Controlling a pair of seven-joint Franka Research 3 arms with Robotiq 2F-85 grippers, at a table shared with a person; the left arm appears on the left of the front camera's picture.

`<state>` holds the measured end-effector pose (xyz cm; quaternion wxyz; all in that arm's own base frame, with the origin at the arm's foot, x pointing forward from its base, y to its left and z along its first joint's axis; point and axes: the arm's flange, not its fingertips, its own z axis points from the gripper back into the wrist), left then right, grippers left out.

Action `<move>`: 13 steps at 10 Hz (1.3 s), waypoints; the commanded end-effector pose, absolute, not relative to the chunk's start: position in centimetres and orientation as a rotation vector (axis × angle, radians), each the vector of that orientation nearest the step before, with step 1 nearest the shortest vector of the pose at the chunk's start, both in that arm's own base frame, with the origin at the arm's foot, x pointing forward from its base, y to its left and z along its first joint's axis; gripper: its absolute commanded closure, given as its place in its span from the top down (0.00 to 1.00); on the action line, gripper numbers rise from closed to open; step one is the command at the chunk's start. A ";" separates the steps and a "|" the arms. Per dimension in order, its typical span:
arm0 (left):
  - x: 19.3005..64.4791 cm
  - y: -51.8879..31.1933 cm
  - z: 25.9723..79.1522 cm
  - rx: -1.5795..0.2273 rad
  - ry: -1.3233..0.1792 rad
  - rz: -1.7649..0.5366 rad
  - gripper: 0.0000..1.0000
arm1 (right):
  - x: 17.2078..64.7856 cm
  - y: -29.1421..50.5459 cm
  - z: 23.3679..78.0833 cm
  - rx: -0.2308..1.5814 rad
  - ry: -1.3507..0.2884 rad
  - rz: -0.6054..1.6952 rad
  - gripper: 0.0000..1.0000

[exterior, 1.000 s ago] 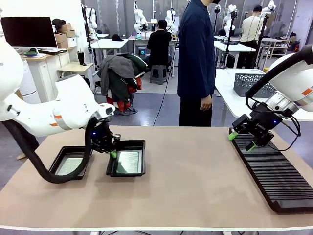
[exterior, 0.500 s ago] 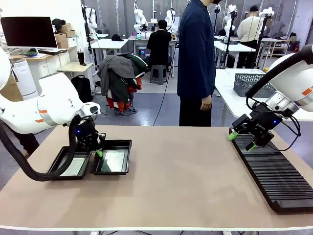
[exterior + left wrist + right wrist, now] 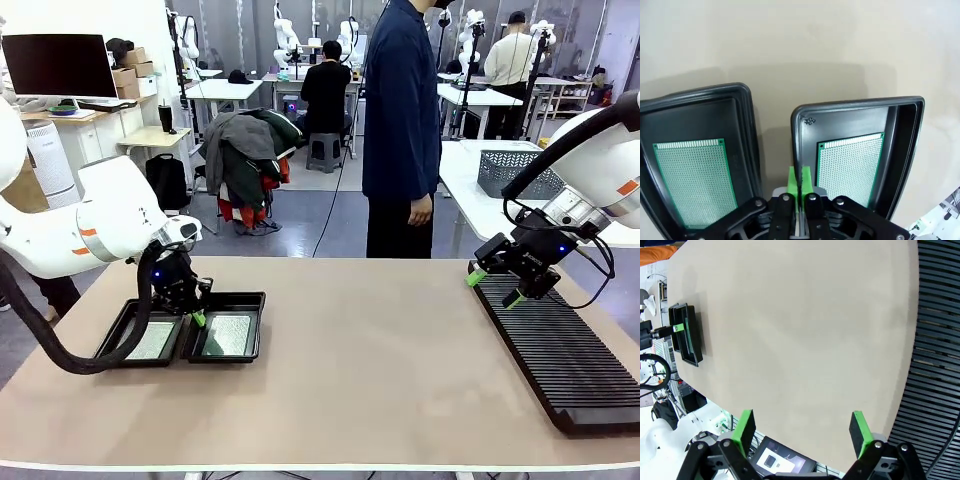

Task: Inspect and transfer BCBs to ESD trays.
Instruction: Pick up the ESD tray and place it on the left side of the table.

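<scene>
Two black ESD trays sit side by side at the table's left, the left tray [image 3: 128, 361] [image 3: 700, 92] and the right tray [image 3: 236, 297] [image 3: 860, 102]. Each holds one speckled green BCB: one in the left tray [image 3: 152, 341] [image 3: 695, 175], one in the right tray [image 3: 231, 335] [image 3: 850, 165]. My left gripper [image 3: 198, 318] [image 3: 800, 182] is shut on the right tray's near-left rim, in the narrow gap between the trays. My right gripper [image 3: 492, 287] [image 3: 802, 432] hangs open and empty above the far end of the ribbed rack [image 3: 560, 350] [image 3: 935, 365].
A person [image 3: 402, 130] stands at the table's far edge, hands down. A grey mesh basket [image 3: 515, 170] rests on the white table behind my right arm. Bare tabletop [image 3: 380, 340] stretches between the trays and the rack.
My left gripper has dragged the right tray leftward across the table until it lies close beside the left tray. The right arm has stayed still.
</scene>
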<state>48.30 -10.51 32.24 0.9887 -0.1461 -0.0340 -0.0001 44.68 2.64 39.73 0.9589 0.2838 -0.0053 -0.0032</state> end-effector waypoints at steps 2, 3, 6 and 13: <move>49.3 -10.3 31.4 -0.299 -0.067 -0.020 0.03 | 44.8 2.8 39.9 0.556 -0.011 -0.028 1.00; 49.4 -10.6 31.2 -0.298 -0.066 -0.020 0.03 | 44.8 2.8 39.9 0.556 -0.011 -0.028 1.00; 49.6 -10.9 30.8 -0.294 -0.060 -0.005 0.03 | 44.8 2.8 39.9 0.556 -0.011 -0.028 1.00; 49.5 -11.3 30.3 -0.294 -0.038 -0.003 0.03 | 44.8 2.8 39.9 0.556 -0.011 -0.028 1.00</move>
